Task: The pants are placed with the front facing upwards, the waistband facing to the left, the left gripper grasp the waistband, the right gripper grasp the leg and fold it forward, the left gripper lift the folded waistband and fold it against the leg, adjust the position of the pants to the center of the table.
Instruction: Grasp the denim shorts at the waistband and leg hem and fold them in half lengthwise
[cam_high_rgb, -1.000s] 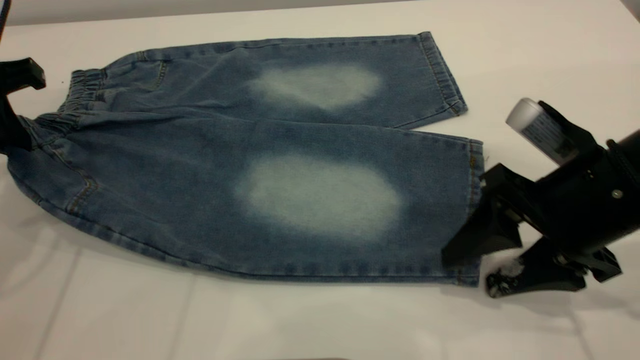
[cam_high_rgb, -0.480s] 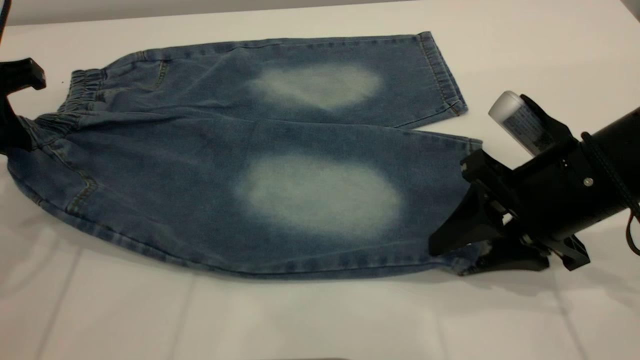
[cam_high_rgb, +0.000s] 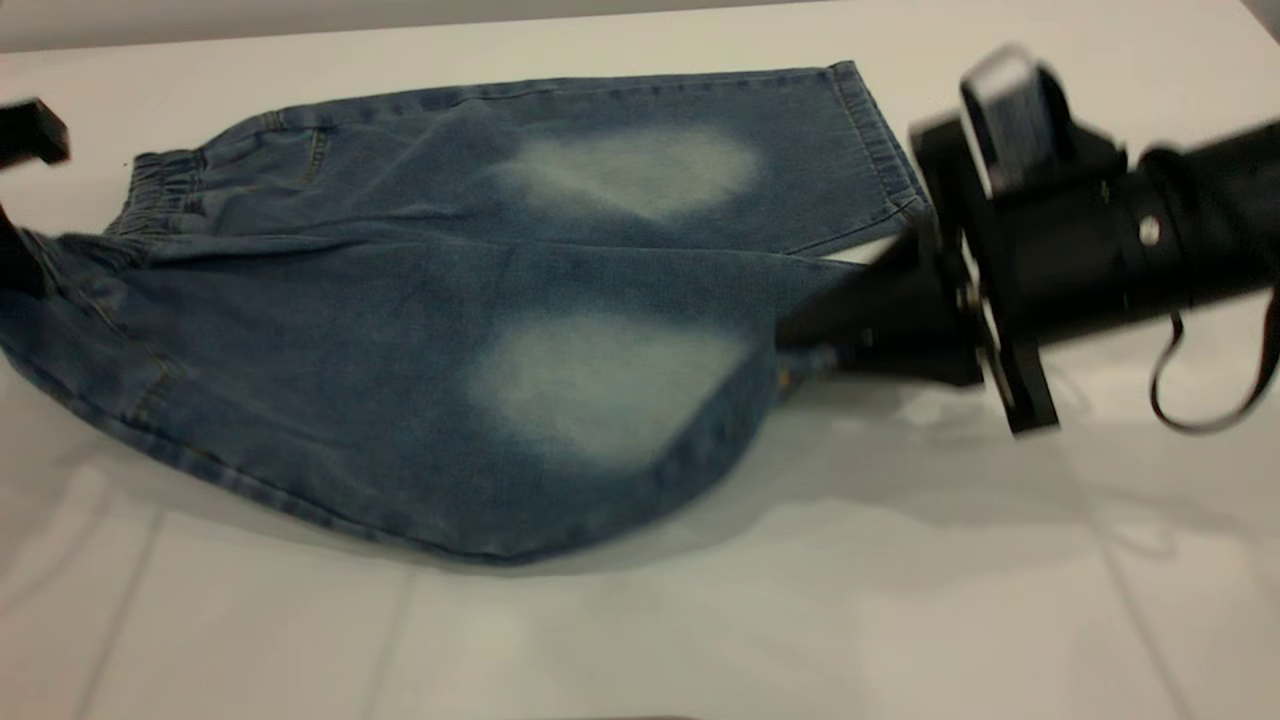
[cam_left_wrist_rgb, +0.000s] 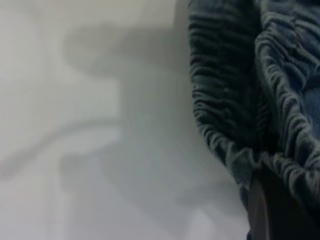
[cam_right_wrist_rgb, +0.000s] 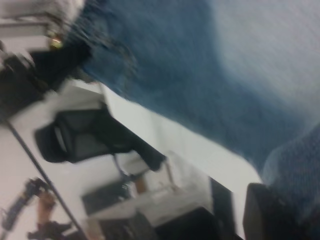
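Denim pants (cam_high_rgb: 420, 300): front up on the table (cam_high_rgb: 700, 620), waistband (cam_high_rgb: 150, 195) at the left side.
Right gripper (cam_high_rgb: 800, 345): clenched on the near leg (cam_high_rgb: 600, 400) at its hem, raised and drawn inward.
Left gripper (cam_high_rgb: 20, 270): clamped on the waistband.
Risk: hem slips from a shallow pinch; the fold lands skewed.
Risk: waistband drags if unsecured.
Writing: none legible.

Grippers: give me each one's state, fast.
Left gripper: shut on the waistband at the table's left edge.
Right gripper: shut on the leg, hem lifted.
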